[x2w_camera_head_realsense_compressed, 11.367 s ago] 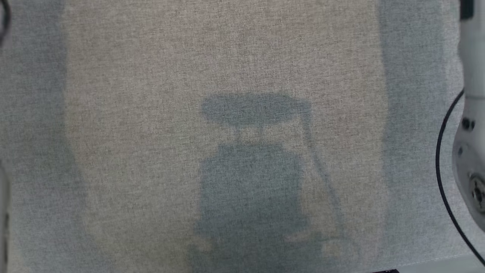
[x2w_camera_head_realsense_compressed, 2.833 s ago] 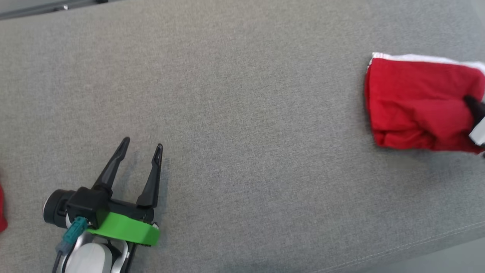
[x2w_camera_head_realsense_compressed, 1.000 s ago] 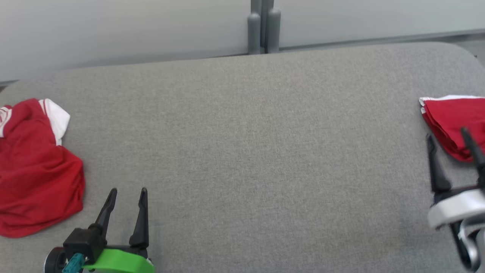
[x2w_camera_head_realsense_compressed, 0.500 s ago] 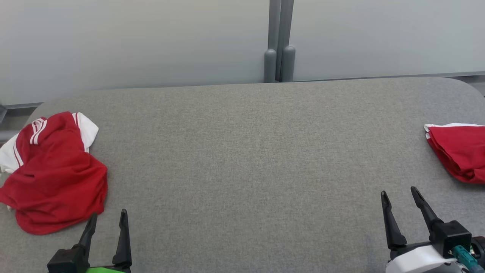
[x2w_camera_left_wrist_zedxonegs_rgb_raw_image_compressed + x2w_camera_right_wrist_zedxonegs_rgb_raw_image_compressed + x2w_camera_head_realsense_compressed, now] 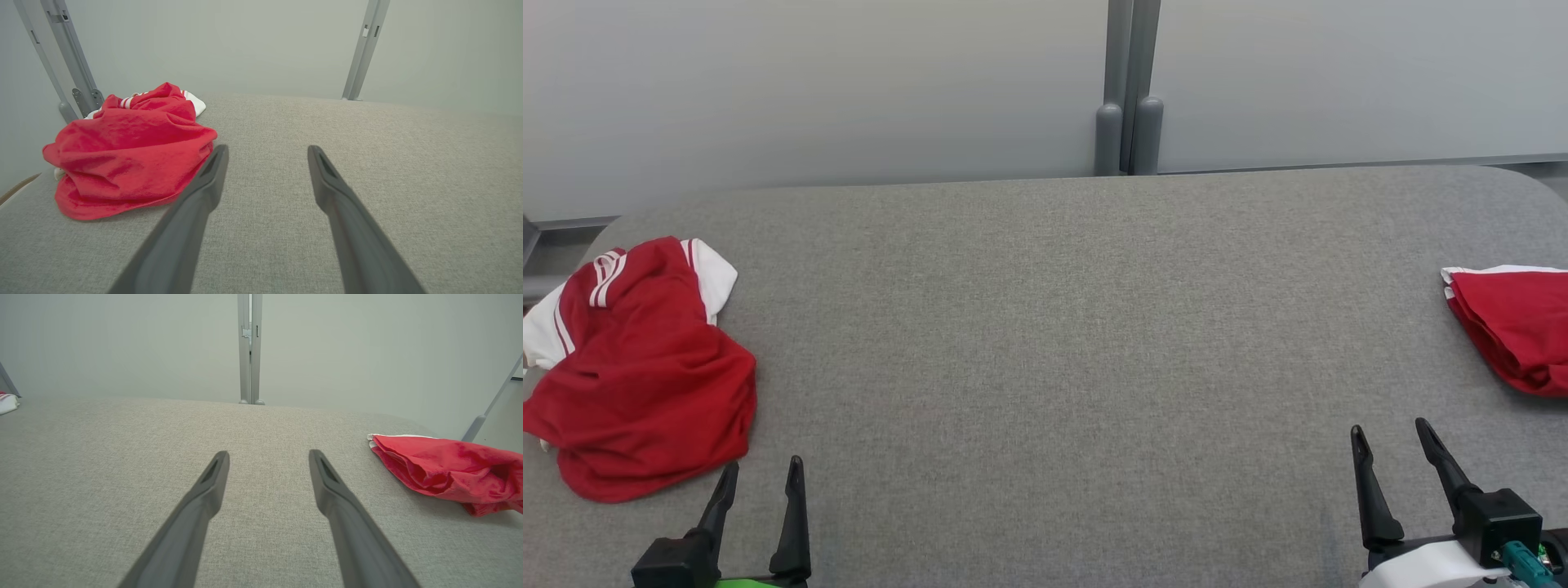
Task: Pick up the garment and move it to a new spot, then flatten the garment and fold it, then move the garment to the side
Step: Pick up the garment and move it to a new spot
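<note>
**Head view.** Looks down on a grey fabric table backed by a pale wall, with a pair of grey posts at the middle of the far edge. Finds the crumpled red garment, red with a white sleeve and white stripes, heaped at the table's left end. Finds a folded red garment at the right end, cut off by the picture's edge. Places the left gripper at the lower left, fingers spread and clasping nothing, tips just beside the heap's near right edge. Places the right gripper at the lower right, likewise spread and empty, near the folded red garment but apart from it.

**Left wrist view.** Looks along the left gripper, dark fingers parted over bare table. Puts the crumpled red garment to the upper left, overlapping the left fingertip in the picture; cannot tell whether touching. Shows grey posts against the wall behind.

**Right wrist view.** Looks along the right gripper, fingers wide apart, nothing between them. Puts the folded red garment off to the right on the table, clear of both fingers. Catches a white scrap of the crumpled red garment at the far left edge.
</note>
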Motion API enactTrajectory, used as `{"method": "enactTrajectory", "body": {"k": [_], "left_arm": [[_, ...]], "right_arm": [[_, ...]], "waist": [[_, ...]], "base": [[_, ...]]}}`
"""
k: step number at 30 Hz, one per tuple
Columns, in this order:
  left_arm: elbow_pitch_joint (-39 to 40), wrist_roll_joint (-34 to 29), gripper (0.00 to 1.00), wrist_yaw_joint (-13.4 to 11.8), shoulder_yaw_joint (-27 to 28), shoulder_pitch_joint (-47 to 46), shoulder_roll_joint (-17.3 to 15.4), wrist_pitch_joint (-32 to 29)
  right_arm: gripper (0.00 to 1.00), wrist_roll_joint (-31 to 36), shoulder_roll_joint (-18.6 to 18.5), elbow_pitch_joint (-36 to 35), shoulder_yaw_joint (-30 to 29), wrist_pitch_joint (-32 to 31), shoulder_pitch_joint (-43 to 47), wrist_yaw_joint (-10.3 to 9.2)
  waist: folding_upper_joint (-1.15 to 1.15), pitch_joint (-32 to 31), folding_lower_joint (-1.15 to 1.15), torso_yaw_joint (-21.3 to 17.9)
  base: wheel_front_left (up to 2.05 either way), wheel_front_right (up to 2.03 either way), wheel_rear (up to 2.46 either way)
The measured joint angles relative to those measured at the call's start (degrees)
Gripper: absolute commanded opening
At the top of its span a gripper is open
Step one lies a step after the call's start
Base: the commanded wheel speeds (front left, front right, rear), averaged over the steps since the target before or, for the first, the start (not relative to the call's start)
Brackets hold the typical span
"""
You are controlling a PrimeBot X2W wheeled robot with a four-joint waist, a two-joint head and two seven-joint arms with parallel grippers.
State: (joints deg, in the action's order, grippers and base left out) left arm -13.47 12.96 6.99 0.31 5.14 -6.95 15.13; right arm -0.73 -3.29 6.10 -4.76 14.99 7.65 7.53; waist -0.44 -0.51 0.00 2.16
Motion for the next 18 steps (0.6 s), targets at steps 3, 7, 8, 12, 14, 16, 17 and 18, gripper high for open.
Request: {"method": "enactTrajectory", "body": {"k": [3, 7, 8, 12, 14, 16, 17, 18], "left_arm": [[-0.2, -0.1, 1.0, 0.1, -0.1, 0.0, 0.1, 0.0], [-0.2, -0.3, 1.0, 0.1, -0.1, -0.1, 0.2, 0.0], [-0.2, -0.4, 1.0, 0.3, -0.1, -0.1, 0.2, 0.0], [0.0, -0.5, 1.0, 0.3, -0.2, -0.1, 0.5, 0.0], [0.1, -0.7, 1.0, 0.3, -0.5, -0.2, 0.7, 0.0], [0.2, -0.9, 1.0, 0.4, -0.6, -0.2, 0.8, 0.0], [0.3, -1.0, 1.0, 0.4, -0.6, -0.1, 0.9, 0.0], [0.4, -1.0, 1.0, 0.4, -0.6, -0.1, 0.9, 0.0]], "right_arm": [[1.0, 0.0, 0.1, 0.0, -0.4, 0.0, -0.1, 0.0], [1.0, 0.0, 0.3, 0.0, -0.4, 0.0, -0.2, 0.0], [1.0, 0.0, 0.3, -0.1, -0.3, 0.0, -0.2, 0.0], [1.0, 0.3, 0.3, 0.0, 0.6, 0.0, 0.0, 0.0], [1.0, 0.3, 0.4, -0.1, 1.0, 0.0, 0.2, 0.0], [1.0, 0.3, 0.3, -0.1, 1.2, 0.0, 0.4, 0.0], [1.0, 0.3, 0.3, -0.1, 1.5, 0.0, 0.4, 0.0], [1.0, 0.3, 0.3, -0.1, 1.8, 0.0, 0.3, 0.0]], "waist": [[0.0, 0.2, 0.0, 0.1], [0.0, 0.4, 0.0, 0.2], [0.0, 0.4, 0.0, 0.3], [0.0, 0.3, 0.0, 1.4], [0.0, 0.2, 0.0, 2.4], [0.0, 0.1, 0.0, 3.9], [0.0, 0.1, 0.0, 4.8], [0.0, 0.1, 0.0, 5.7]], "base": [[0.0, 0.0, 0.0], [0.0, 0.0, 0.0], [0.0, 0.0, 0.0], [0.0, 0.0, 0.0], [0.0, 0.0, 0.0], [0.0, 0.0, 0.0], [0.0, 0.0, 0.0], [0.0, 0.0, 0.0]]}}
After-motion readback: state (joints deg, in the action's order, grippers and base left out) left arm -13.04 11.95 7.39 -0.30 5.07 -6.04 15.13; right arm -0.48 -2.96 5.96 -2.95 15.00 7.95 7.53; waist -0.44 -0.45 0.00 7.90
